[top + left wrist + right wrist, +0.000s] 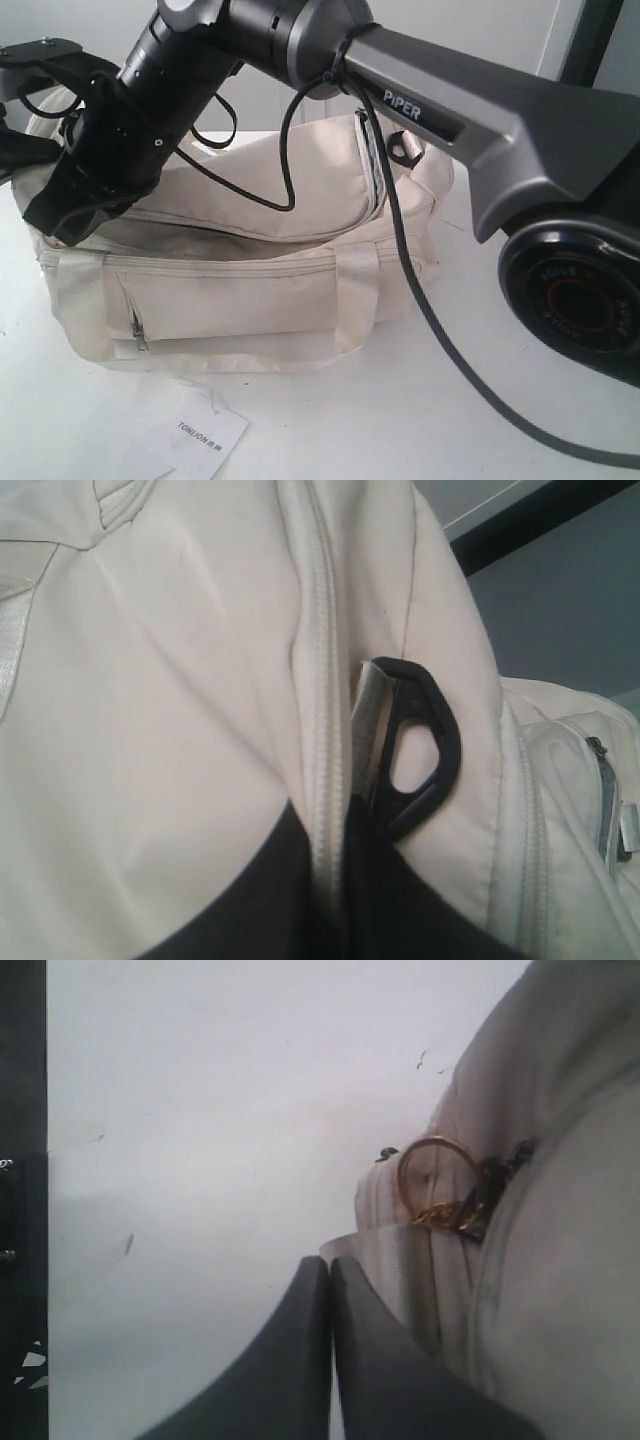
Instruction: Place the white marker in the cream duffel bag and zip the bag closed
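Right tool [330, 1266] beside one cream duffel bag [560, 1310]

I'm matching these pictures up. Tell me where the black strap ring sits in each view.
Exterior view: black strap ring at the upper right end of the cream duffel bag, just right of the hanging cable.
Left wrist view: black strap ring beside the zip.
Right wrist view: not in it.
Shared landmark: the bag's cream fabric.
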Controlling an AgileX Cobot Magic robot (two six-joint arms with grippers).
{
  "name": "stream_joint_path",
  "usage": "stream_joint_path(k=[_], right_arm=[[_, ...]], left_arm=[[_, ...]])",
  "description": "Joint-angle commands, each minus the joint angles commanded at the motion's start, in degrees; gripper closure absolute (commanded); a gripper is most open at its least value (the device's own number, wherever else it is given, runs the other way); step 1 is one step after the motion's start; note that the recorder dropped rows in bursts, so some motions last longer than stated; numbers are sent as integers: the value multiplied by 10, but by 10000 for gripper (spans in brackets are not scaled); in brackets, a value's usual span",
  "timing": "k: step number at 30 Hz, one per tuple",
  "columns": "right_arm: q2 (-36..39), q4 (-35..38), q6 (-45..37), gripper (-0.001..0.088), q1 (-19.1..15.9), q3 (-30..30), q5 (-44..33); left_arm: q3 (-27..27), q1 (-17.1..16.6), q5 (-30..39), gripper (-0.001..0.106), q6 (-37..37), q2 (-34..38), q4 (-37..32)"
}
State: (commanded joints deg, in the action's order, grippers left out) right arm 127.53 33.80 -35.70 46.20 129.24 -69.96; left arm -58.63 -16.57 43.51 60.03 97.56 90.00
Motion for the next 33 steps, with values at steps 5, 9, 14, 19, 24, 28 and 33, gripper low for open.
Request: stream_joint_path(k=[5, 9, 14, 19, 24, 28, 33], right_arm=[[0, 2, 74, 825, 0, 0, 0], [0, 2, 178, 580, 0, 0, 0], [11, -4, 335, 345, 0, 0, 29], [34, 6, 375, 272, 3, 0, 109], [48, 2, 376, 272, 7, 0, 159], [58, -6, 376, 272, 7, 0, 145], [68, -6, 376, 295, 7, 0, 138]], left_arm=[[0, 0, 0, 1053, 0, 0, 0], [0, 0, 6, 1053, 0, 0, 0], [0, 0, 8, 1053, 1, 0, 0], [0, 0, 13, 1053, 1, 0, 0], [0, 0, 22, 1053, 1, 0, 0], [0, 0, 24, 1053, 1, 0, 0], [0, 0, 26, 1053, 2, 0, 1]])
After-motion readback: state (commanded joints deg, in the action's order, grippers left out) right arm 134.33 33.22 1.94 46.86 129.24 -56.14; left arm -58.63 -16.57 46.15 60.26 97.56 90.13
